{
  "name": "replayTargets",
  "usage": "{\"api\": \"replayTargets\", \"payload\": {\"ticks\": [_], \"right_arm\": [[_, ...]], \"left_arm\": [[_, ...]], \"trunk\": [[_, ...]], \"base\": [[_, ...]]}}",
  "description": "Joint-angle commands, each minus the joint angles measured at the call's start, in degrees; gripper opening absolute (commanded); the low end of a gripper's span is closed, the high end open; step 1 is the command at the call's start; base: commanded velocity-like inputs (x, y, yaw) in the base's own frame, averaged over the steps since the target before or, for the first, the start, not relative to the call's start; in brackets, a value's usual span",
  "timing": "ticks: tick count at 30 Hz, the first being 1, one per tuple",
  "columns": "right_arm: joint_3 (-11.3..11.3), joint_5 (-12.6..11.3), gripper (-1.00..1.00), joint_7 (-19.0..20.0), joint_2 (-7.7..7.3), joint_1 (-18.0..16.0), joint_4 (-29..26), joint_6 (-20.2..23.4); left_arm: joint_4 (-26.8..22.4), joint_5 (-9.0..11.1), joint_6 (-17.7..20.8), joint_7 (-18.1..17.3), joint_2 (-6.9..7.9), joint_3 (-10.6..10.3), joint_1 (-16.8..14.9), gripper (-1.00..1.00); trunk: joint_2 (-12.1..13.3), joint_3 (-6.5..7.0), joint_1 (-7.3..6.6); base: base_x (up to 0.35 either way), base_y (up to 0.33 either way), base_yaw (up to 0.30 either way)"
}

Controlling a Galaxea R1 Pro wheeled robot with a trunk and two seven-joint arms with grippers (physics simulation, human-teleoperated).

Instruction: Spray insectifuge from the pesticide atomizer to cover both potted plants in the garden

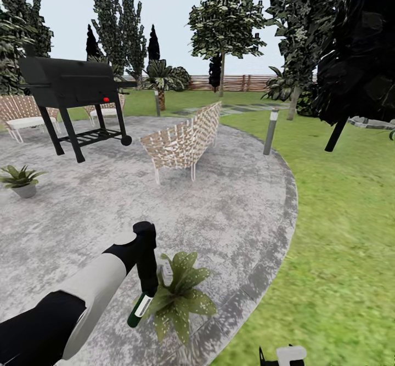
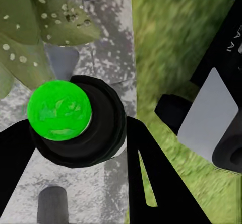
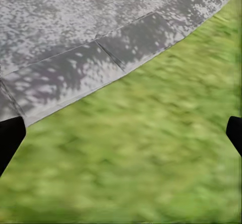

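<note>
No text can be read with certainty. Pale letter-like marks sit on the robot's dark body (image 2: 228, 38) in the left wrist view (possibly "A" shapes). The pesticide atomizer (image 1: 139, 307) has a white patch, blank at this size.

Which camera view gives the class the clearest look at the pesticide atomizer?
The head view: the pesticide atomizer shows side-on, dark green with a white patch, in the left gripper beside a potted plant. The left wrist view shows one end, a bright green disc in a black ring. The right wrist view shows grass and paving.
</note>
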Motion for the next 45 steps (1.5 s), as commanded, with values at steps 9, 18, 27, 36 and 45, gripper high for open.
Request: {"api": "replayTargets", "payload": {"ticks": [9, 18, 27, 36, 45], "right_arm": [[0.0, 0.6, 1.00, -0.4, 0.00, 0.0, 0.0, 0.0], [0.0, 0.6, 1.00, -0.4, -0.01, 0.0, 0.0, 0.0], [-0.1, 0.6, 1.00, -0.4, 0.00, 0.0, 0.0, 0.0], [0.0, 0.6, 1.00, -0.2, -0.11, 0.0, 0.0, 0.0], [3.2, 11.6, 1.00, 0.7, -2.22, 0.0, -5.2, 1.8]], "left_arm": [[-3.7, 0.0, 1.3, -0.4, -0.02, 0.7, 0.1, -1.00], [-3.6, 4.8, 1.1, 3.6, 0.40, 2.9, 1.9, -1.00], [-3.7, 7.2, 0.9, 5.2, 0.43, 3.8, 3.4, -1.00], [-3.6, 9.7, -1.2, 13.2, 0.27, 7.7, 6.3, -1.00], [-3.0, 21.9, -17.6, 21.8, 2.23, 8.4, 11.6, -1.00]], "trunk": [[0.0, 0.11, -0.04], [0.0, 0.41, -0.04], [0.0, 0.41, -0.04], [0.0, 0.41, -0.04], [0.0, 0.41, -0.04]], "base": [[-0.236, -0.197, 0.268], [-0.227, -0.184, 0.216], [-0.231, -0.169, 0.000], [-0.234, -0.172, 0.000], [-0.040, -0.028, 0.000]]}}
